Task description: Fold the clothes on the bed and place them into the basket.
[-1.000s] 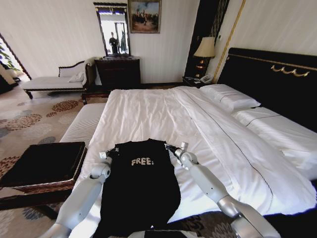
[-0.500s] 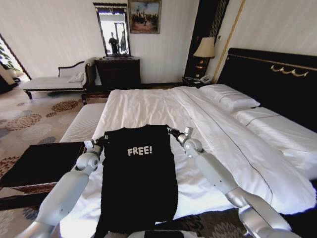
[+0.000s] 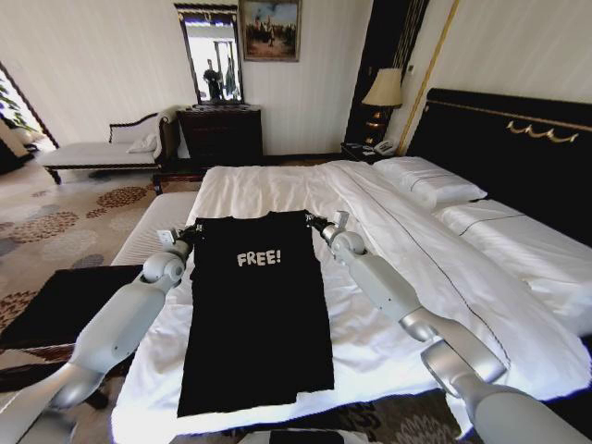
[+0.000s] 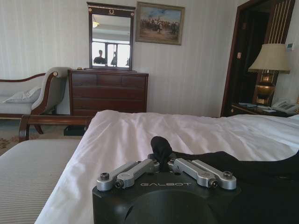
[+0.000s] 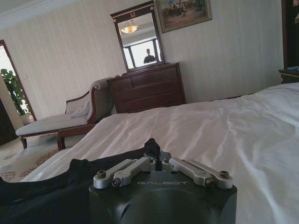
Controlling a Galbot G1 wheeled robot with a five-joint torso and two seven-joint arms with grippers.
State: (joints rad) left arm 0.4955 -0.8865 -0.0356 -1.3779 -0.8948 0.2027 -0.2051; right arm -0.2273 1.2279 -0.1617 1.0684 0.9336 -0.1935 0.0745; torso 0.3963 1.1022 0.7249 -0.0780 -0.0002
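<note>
You have the black T-shirt (image 3: 254, 310) raised off the bed (image 3: 407, 277) by its shoulders, chest lettering up, its hem at the bed's near edge and its shoulders toward the bed's middle. The left gripper (image 3: 190, 235) sits at the shirt's left shoulder corner and the right gripper (image 3: 317, 226) at its right shoulder corner. In the left wrist view the left gripper (image 4: 161, 158) has its fingers drawn together on a small bunch of black fabric, and in the right wrist view the right gripper (image 5: 153, 153) pinches a similar tuft.

Expect the shirt to behave as light, limp cloth. It will sag between your two holds, drape rather than keep a crease, and probably drag a little on the duvet. It is not fragile, but a thin pinch can slip, so hold at the seamed shoulder corners or the hem corners, where the cloth is doubled, and keep both sides level so the fold lands square.

The duvet under the shirt is soft and white with shallow wrinkles, so it will give under pressure and may rumple if you press down. The basket (image 3: 65, 305) stands on a bench beside the bed's left edge, near the shirt's lower half. Beyond the far side of the bed stand a dark dresser (image 3: 220, 136) with a mirror and a pale chaise (image 3: 102, 153). The black headboard (image 3: 509, 148) and a lamp (image 3: 382, 90) lie to the bed's right.
</note>
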